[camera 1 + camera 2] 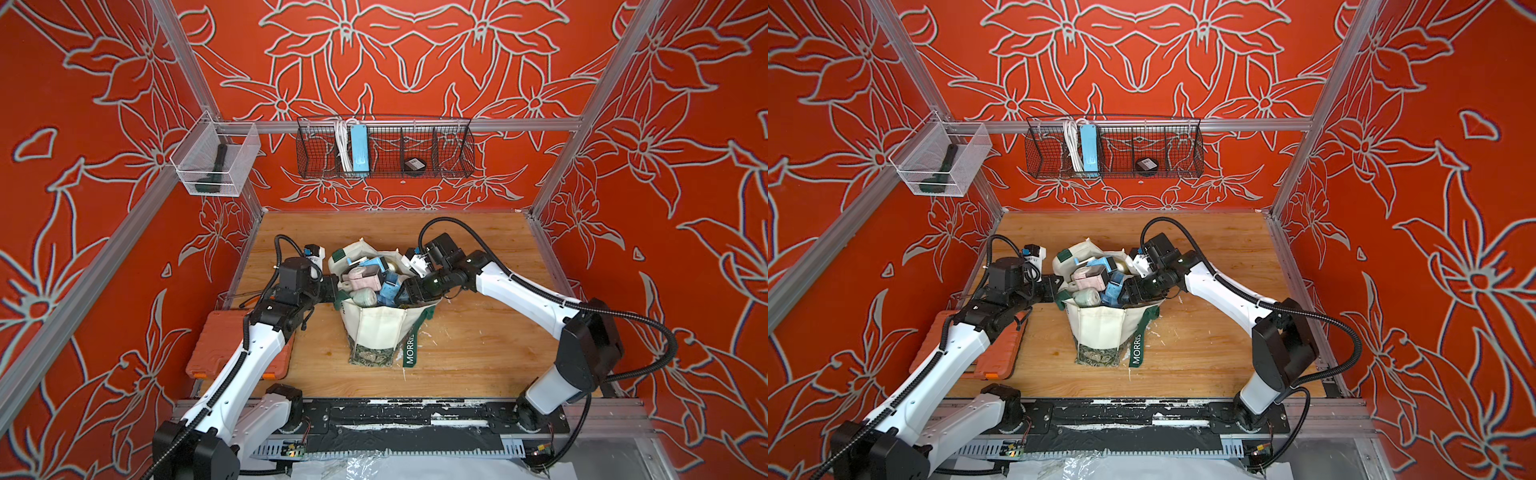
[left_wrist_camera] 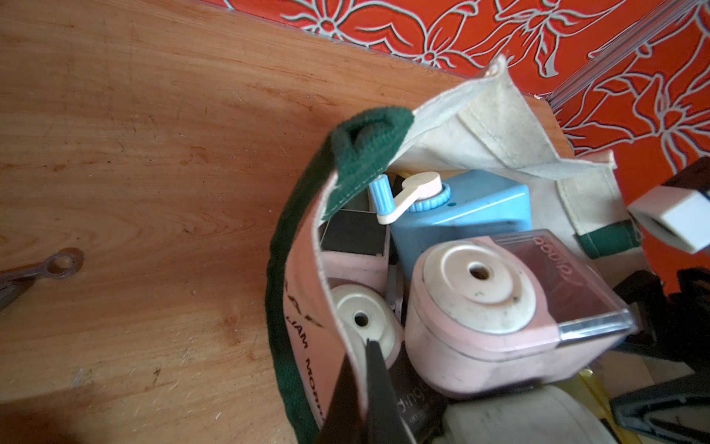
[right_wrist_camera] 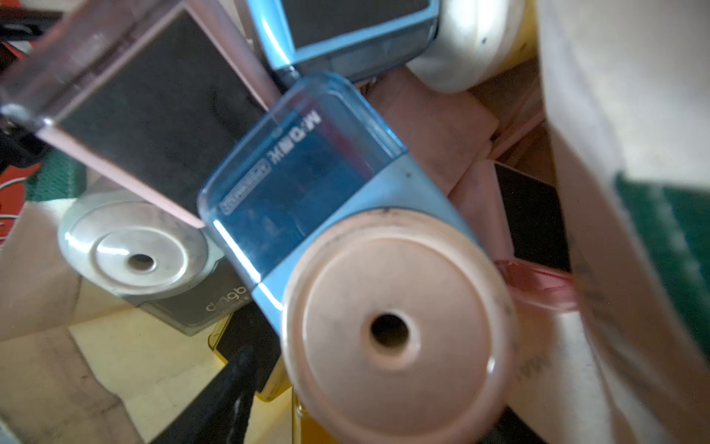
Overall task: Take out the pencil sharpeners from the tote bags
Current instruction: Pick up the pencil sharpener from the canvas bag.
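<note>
Top views: tote bag (image 1: pixel 374 328) upright on table (image 1: pixel 478 340), pencil sharpeners (image 1: pixel 365 278) heaped inside, none out beside it; right gripper (image 1: pixel 405 293) at its mouth.
Left wrist: left gripper (image 2: pixel 359 369) jaws clamped on bag rim.
Right wrist: blue sharpener (image 3: pixel 326 200) close up; can't tell the jaws' gap.

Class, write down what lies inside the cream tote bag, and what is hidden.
Inside the tote bag lies a heap of pencil sharpeners, pink, blue and pale ones, piled up to its rim. Any beneath the top layer, and the bag's bottom, are covered.
</note>
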